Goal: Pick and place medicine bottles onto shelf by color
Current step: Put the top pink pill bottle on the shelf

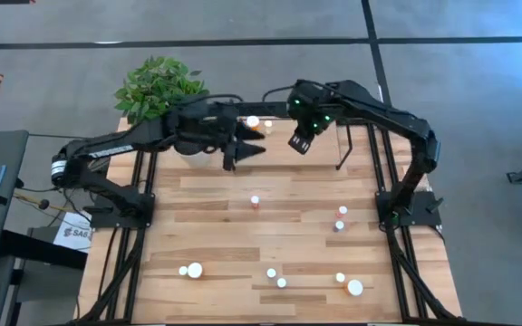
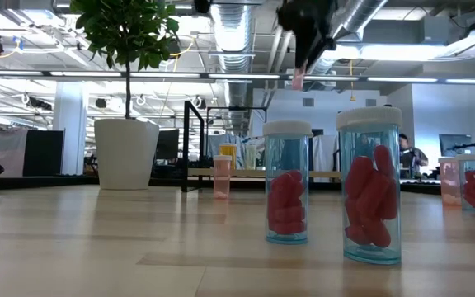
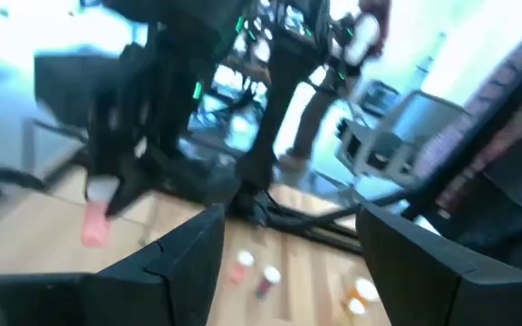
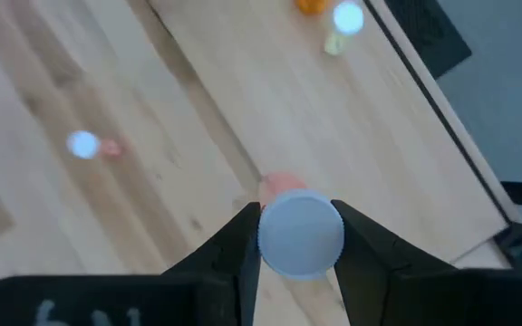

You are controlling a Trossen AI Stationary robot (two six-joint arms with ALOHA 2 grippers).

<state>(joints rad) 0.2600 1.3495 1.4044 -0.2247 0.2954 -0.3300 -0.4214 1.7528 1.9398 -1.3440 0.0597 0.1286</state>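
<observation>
Your right gripper grips a white-capped bottle above the shelf; left gripper hangs open.

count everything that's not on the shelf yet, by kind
medicine bottles standing on the tabletop: 9
medicine bottle gripped in the right pincer: 1
potted plant: 1
total: 11
</observation>
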